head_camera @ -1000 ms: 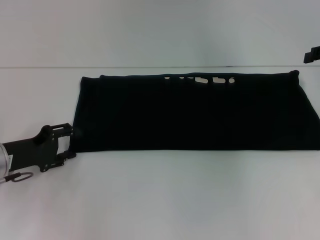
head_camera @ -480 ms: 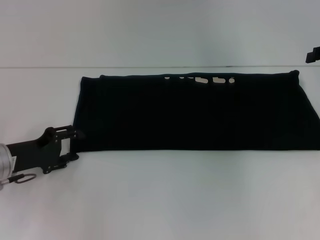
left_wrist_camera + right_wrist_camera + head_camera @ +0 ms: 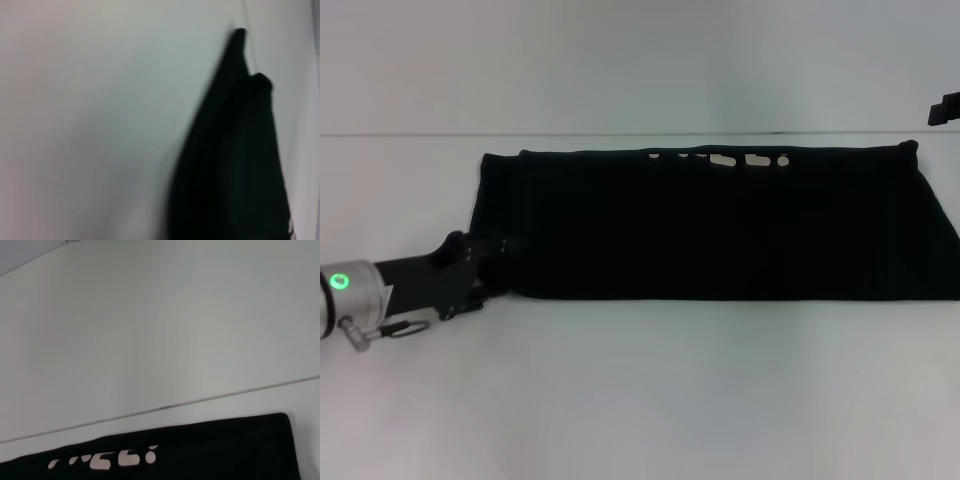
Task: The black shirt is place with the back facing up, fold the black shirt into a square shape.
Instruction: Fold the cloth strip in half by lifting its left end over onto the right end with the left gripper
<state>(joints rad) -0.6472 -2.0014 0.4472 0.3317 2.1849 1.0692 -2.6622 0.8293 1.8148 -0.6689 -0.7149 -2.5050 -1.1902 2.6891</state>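
Observation:
The black shirt [image 3: 720, 230] lies flat on the white table [image 3: 650, 400] as a long folded strip, with a sliver of white lettering [image 3: 722, 159] along its far edge. My left gripper [image 3: 492, 272] is low over the table at the shirt's near left corner and overlaps the cloth there, black on black. The left wrist view shows the shirt [image 3: 235, 165] close up, with a pointed far corner. The right wrist view shows the shirt's far edge [image 3: 210, 452] and the lettering [image 3: 105, 458]. A small part of my right gripper [image 3: 945, 107] shows at the far right, well above and apart from the shirt.
A seam line [image 3: 620, 134] runs across the far side of the table just behind the shirt. The shirt's right end reaches the edge of the head view. White table surface lies in front of the shirt.
My left arm has moved right and rolled its wrist, so a green light now shows. Its gripper went from beside the shirt's near left corner to overlapping it. The right arm has not moved.

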